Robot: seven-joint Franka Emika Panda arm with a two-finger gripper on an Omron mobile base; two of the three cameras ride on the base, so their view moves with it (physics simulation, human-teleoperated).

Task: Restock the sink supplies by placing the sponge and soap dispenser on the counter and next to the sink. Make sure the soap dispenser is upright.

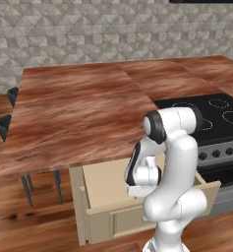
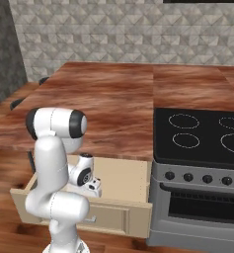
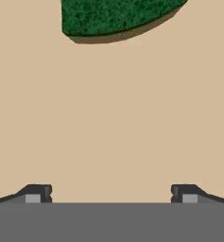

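Counter (image 1: 73, 113) looked glossy reddish wood grain; stovetop (image 2: 202, 136) smooth black glass; sponge (image 3: 113, 16) coarse, matt green; drawer floor (image 3: 113, 118) plain matt beige.

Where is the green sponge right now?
In the hand view, the sponge lies at the top edge on the beige drawer floor, ahead of the open tool, untouched.

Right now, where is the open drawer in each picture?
Left base view: the drawer sits bottom centre, under the counter.
Right base view: lower left, beside the stovetop.
Hand view: its beige floor, with the sponge at the top.
Shared landmark: the black stovetop, right of the drawer in both base views.
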